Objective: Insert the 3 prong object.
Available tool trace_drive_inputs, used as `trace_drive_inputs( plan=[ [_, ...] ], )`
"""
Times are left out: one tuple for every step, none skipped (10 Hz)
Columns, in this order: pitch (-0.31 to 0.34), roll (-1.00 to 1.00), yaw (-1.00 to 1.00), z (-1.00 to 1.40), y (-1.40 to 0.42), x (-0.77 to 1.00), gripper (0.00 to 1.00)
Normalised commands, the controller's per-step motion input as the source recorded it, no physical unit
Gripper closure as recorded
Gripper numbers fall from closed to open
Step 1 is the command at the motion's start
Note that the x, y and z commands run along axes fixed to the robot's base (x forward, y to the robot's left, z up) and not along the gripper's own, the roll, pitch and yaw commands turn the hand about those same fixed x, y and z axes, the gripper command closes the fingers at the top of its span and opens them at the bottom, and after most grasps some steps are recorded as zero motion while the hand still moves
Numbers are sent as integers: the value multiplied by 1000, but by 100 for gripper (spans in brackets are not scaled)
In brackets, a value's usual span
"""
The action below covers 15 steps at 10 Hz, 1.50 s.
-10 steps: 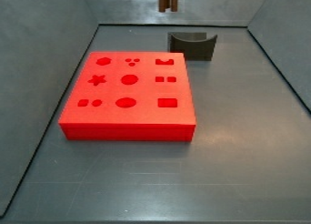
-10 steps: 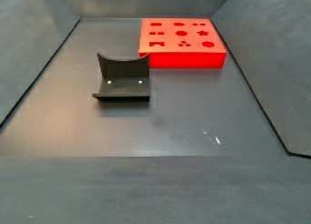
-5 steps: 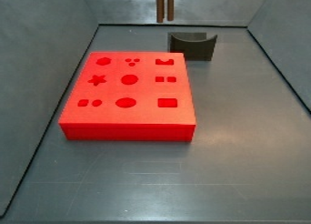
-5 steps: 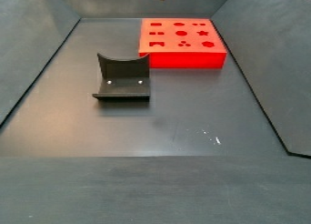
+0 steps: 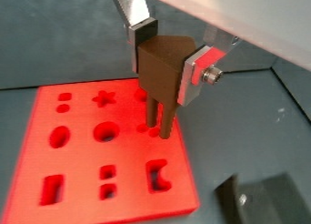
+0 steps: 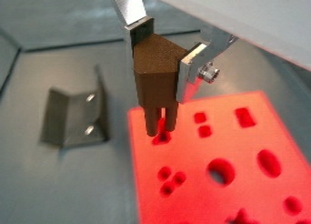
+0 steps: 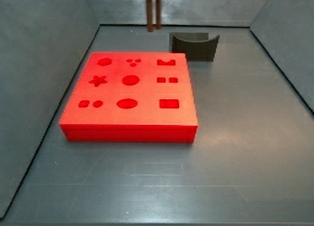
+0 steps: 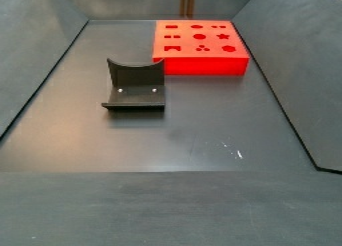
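My gripper [image 5: 169,56] is shut on the 3 prong object [image 5: 159,71], a brown piece with thin prongs [image 5: 157,121] pointing down. It hangs high above the red board [image 5: 85,178], over its edge nearest the fixture. Both wrist views show it; the gripper [image 6: 166,53] and the object [image 6: 153,77] also hang over the board [image 6: 225,164] there. In a side view the object [image 7: 153,9] hangs at the top, beyond the board's [image 7: 128,115] far edge. In a side view it shows as a thin brown bar [image 8: 189,2] above the board [image 8: 201,60].
The red board has several shaped holes, among them a cluster of three small ones [image 7: 132,61]. The dark fixture [image 7: 194,46] stands on the floor beside the board and also shows in a side view [image 8: 134,86] and a wrist view [image 6: 73,127]. Grey walls enclose the floor.
The gripper with the object has moved sideways toward the red board and a little lower. The board and fixture have not moved.
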Motion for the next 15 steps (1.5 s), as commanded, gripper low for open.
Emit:
trace_drive_inputs(
  plan=[
    [-37, -116, 400, -271, 474, -480, 100],
    [-66, -51, 437, -240, -40, -263, 100],
    [-47, 17, 937, -283, -186, -69, 100],
    [-41, 0, 1000, -294, 0, 0, 100],
    [-36, 16, 1000, -306, 0, -6, 100],
    [-36, 57, 1000, -257, 0, -14, 100],
    [-124, 167, 777, -126, -234, -280, 100],
    [-110, 123, 300, -6, -363, -177, 100],
    [-54, 126, 237, 0, -400, -63, 100],
    [0, 9, 0, -9, 0, 0, 100],
    [219, 179, -97, -109, 0, 243, 100],
    [369, 273, -311, -169, 0, 249, 100],
    [364, 223, -431, -100, 51, 117, 100],
    [174, 91, -217, -37, 3, 80, 100],
    [0, 0, 0, -46, 0, 0, 100]
  ],
)
